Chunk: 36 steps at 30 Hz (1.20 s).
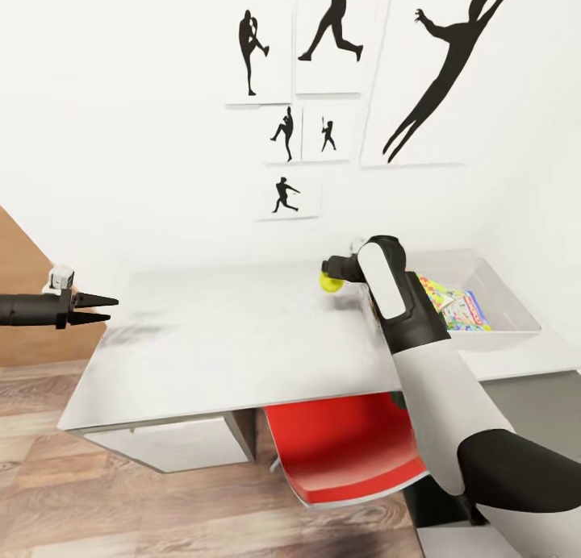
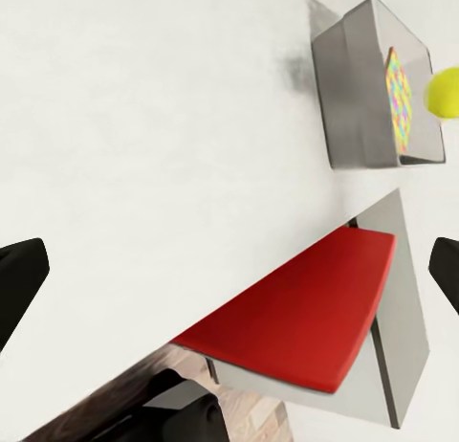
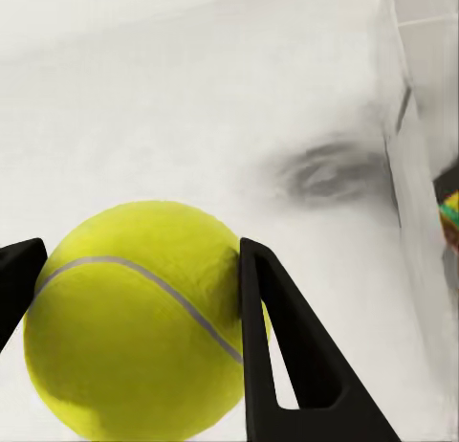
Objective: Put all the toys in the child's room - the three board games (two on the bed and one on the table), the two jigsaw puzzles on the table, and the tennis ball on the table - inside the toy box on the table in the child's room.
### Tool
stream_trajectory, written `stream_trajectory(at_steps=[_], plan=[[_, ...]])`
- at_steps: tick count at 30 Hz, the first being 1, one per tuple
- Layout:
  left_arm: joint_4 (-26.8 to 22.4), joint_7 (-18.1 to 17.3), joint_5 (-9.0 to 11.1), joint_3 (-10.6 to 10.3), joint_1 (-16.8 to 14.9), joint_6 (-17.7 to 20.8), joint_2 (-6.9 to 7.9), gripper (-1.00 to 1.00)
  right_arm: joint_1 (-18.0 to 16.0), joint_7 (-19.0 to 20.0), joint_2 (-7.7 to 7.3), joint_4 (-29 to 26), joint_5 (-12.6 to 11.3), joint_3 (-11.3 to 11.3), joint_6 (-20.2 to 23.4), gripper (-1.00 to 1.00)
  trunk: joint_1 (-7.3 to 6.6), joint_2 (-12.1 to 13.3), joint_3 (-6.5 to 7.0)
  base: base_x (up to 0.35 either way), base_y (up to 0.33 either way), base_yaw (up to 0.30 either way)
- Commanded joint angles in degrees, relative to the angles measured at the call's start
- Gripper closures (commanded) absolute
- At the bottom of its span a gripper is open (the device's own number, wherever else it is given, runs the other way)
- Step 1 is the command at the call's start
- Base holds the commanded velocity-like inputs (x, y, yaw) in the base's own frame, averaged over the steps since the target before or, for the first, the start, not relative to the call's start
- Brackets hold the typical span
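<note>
My right gripper (image 1: 331,274) is shut on the yellow-green tennis ball (image 1: 328,284), held a little above the white table (image 1: 242,340). In the right wrist view the tennis ball (image 3: 143,318) sits between the two black fingers (image 3: 287,356) and casts a shadow on the tabletop. The grey toy box (image 1: 516,304) stands at the table's right end, to the right of the ball. A multicoloured jigsaw puzzle (image 1: 440,293) leans upright inside it. My left gripper (image 1: 111,309) hovers open and empty at the table's left edge. From the left wrist I see the toy box (image 2: 359,88) and the ball (image 2: 443,93).
A red chair (image 1: 347,453) is tucked under the table in front of me; its seat also appears from the left wrist camera as the red chair (image 2: 306,308). Black athlete pictures (image 1: 331,34) hang on the white wall behind. A white drawer unit (image 1: 169,445) sits under the table's left end, on a wood floor.
</note>
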Motion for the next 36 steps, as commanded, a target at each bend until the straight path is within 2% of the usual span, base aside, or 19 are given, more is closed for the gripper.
stream_trajectory(at_steps=[1, 4, 5, 11, 23, 36], plan=[[0.0, -0.5, -0.5, 0.1, -0.1, 0.6, 0.0, -1.0, -0.1, -0.7, -0.57, -0.2, -0.7, -0.6, 0.1, 1.0, 0.04, -0.1, -0.01, 0.0, -0.09, -0.005], [0.0, -0.5, -0.5, 0.1, -0.1, 0.7, -0.02, -1.0, -0.1, -0.7, -2.16, -1.1, -0.9, -3.0, 0.1, 1.0, 0.04, -0.1, 0.27, 0.0, -0.041, -0.04], [0.0, -0.5, -0.5, 0.1, -0.1, 0.7, -0.06, -1.0, -0.1, -0.7, -2.72, -1.5, -0.8, -4.5, 0.1, 1.0, 0.04, -0.1, 0.36, 0.0, -0.015, -0.066], [0.0, -0.5, -0.5, 0.1, -0.1, 0.9, -0.07, -1.0, -0.1, -1.2, -4.2, -2.4, -0.6, -8.2, 0.1, 1.0, 0.04, -0.1, 0.92, 0.0, -0.005, -0.096], [0.0, -0.5, 0.0, 0.2, -0.1, 1.2, -0.1, -1.0, -1.3, -6.6, -4.78, -2.9, -0.8, -8.7, 0.1, 1.0, 0.04, -0.1, 1.73, 0.0, 0.0, -0.099], [0.0, -0.5, 0.2, 0.3, -0.1, 1.2, -0.7, -1.0, -0.8, -7.0, -4.74, -3.5, -1.1, -8.8, 0.1, 1.0, 0.04, -0.1, 1.75, 0.0, 0.0, -0.039]])
